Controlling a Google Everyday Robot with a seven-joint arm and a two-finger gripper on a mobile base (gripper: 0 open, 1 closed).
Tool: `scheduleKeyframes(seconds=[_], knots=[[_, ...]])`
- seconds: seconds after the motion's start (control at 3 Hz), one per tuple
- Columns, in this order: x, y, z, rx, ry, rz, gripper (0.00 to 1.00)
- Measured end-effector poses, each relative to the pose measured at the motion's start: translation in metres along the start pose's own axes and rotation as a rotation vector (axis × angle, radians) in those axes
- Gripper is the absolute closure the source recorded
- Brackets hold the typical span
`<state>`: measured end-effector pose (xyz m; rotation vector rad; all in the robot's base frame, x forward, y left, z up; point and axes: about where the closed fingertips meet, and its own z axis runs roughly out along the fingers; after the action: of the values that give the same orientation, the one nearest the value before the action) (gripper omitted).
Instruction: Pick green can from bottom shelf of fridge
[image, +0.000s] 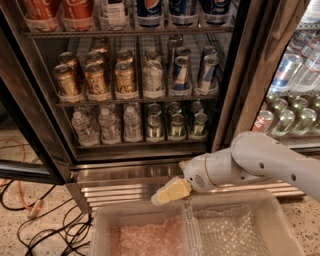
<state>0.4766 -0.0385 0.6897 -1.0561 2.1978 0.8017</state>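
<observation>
**Item record: green can, bottom shelf, gripper below**

Fridge (239, 75): we log it with its door swung open to the left and three wire racks in sight.

Bottom shelf (145, 144): on its left half we count clear water bottles (107, 125). On its right half stand short green cans in three files, front to back. The green can (176, 126) we enter here stands upright in the middle of the front row, just behind the shelf's front edge, with a like can close on either side.

Middle rack: gold-brown cans (95, 80) at left, tall blue-silver cans (181, 75) at right.

Top rack: red cans (77, 10) and dark blue containers, cut off by the upper edge.

Gripper (170, 192): pale yellow tip on a white arm (270, 162) that comes in from the right. It sits outside the fridge, low in front of the ribbed base grille (115, 192) and over the rear rim of a clear two-part bin (100, 220). Whether it is set wide or narrow we cannot tell; nothing shows in its hold.

Relation: the green can lies above the gripper and deeper into the fridge, nearly in line with it left to right. The two are well apart, with the shelf edge, the sill and the grille between them.

Floor, left: dark cables (45, 230) and an orange lead.
</observation>
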Motion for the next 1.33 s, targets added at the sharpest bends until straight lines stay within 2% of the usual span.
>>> scheduleKeyframes(seconds=[0.67,1.33], knots=[[0.016,-0.006,0.062,-0.055,-0.042,0.069,0.0],[-0.009,-0.022,0.105,0.014,-0.111,0.071,0.0]])
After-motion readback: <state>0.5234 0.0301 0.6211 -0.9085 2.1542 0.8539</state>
